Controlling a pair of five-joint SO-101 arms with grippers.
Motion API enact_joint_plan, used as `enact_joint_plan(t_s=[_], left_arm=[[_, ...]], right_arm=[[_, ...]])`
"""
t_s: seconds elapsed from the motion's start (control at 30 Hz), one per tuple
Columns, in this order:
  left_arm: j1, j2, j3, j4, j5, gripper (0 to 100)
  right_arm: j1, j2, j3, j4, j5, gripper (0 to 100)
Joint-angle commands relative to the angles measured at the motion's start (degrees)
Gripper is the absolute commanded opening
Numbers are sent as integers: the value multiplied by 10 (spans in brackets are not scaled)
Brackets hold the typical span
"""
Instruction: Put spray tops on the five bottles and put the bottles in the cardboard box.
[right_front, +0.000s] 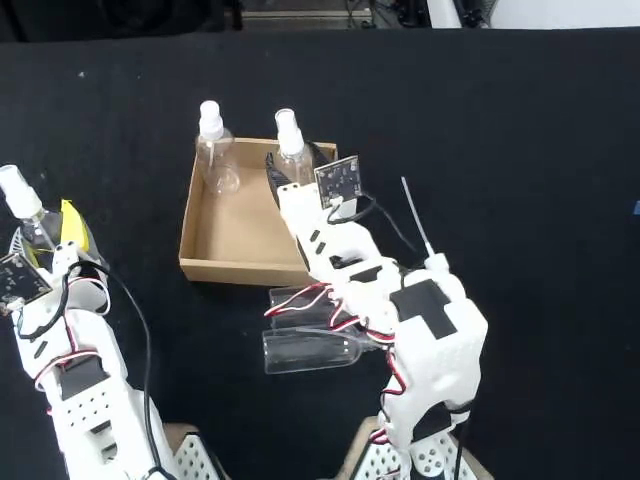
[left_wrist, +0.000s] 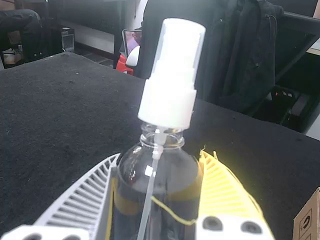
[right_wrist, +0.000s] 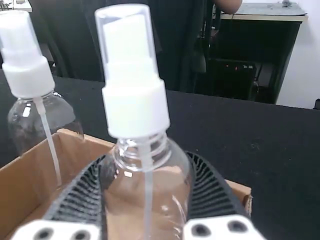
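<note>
Left gripper (left_wrist: 160, 165) clamps a capped bottle (left_wrist: 150, 185) at the desk's (right_front: 520, 120) left edge. Right gripper (right_wrist: 150, 165) clamps another bottle (right_wrist: 145, 200) at the box's (right_front: 240, 262) far right corner. A third bottle (right_front: 213, 155) stands in the far left corner, and two uncapped bottles (right_front: 300, 352) lie before the box.

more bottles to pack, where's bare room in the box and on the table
Free: the cardboard box floor toward its near wall; the table between box and left arm's bottle; the table right of the loose spray top. Crowded: the box's far side, with the standing bottle and the right tool gripping a topped bottle; in front, two lying bottles.
</note>
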Motion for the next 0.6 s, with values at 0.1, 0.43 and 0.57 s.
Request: enact_joint_plan(t_s=[0.1,0.43,0.57], left_arm=[[-3,-10,13,0,7,30],[-3,-10,13,2,7,30],[-3,-10,13,2,7,30]], right_arm=[[11,-1,-31,-15,5,59],[11,-5,-26,-11,5,273],[10,-6,-26,-11,5,262]])
